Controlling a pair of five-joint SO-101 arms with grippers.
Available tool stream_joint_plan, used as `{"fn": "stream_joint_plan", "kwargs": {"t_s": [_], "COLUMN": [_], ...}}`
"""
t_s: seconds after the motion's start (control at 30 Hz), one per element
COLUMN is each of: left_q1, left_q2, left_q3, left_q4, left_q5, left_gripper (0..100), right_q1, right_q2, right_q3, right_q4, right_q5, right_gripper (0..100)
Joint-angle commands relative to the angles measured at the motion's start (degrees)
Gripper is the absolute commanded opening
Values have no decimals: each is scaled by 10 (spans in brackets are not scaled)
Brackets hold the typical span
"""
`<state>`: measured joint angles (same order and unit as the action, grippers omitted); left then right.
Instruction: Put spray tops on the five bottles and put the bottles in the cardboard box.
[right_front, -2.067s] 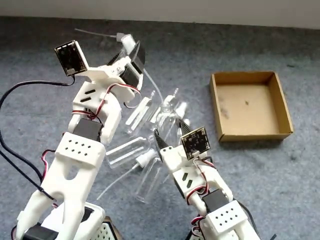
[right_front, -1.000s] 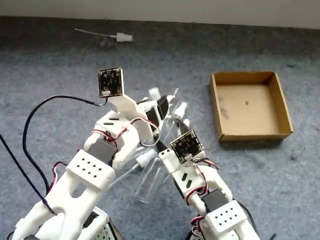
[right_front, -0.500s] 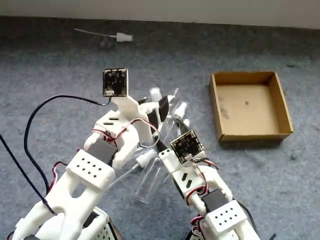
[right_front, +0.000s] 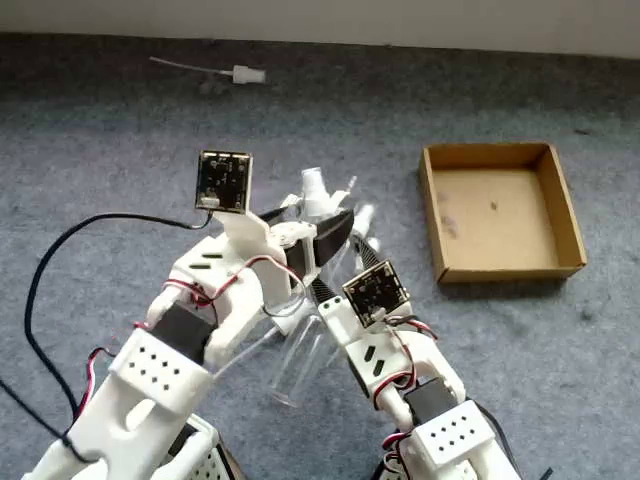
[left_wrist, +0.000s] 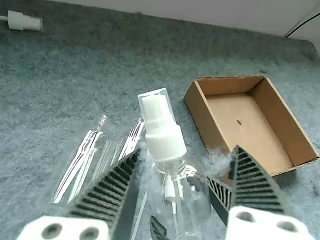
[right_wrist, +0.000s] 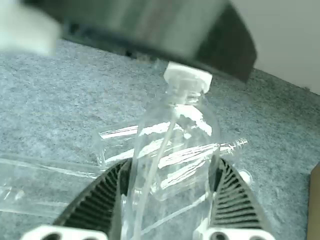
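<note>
Clearly the right jaws clamp the bottle (right_wrist: 170, 145); left jaws stand apart around its spray top (left_wrist: 161, 135).

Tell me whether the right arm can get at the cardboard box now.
Probably yes: only bare carpet lies between the right arm and the open box. But its fingers hold a bottle, and the left arm is close over its top.

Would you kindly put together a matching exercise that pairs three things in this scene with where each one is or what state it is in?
Things:
1. cardboard box
2. loose spray top
3. topped bottle

Places or states:
A. held in the right gripper
B. lying alone on the carpet, far from the other bottles
C. open and empty

Pairs: 1-C, 2-B, 3-A.
</note>
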<state>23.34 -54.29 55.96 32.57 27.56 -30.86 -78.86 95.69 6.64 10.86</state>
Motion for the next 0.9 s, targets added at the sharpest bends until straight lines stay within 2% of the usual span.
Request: {"fn": "stream_joint_plan", "kwargs": {"t_s": [0.0,0.1,0.3,0.43,0.73,0.87], "left_q1": [-14,-35,-38,-32,39,57], "left_q2": [-134,-202,-314,-383,-513,-502], "left_q3": [-9,-7,44,109,240,240], "left_q4": [88,147,252,258,259,259], "left_q5": [-7,-7,-6,-6,-36,-37], "left_gripper": [245,245,245,245,240,124], "right_q1": [29,34,35,35,33,32], "right_q2": [-11,-11,-10,-10,-7,-7], "right_q3": [59,57,6,-44,-174,-224], "right_q4": [-15,-15,-11,-10,-10,-10], "right_q5": [-4,-4,-85,-84,-84,-88], "right_gripper": [110,110,110,110,109,109]}}
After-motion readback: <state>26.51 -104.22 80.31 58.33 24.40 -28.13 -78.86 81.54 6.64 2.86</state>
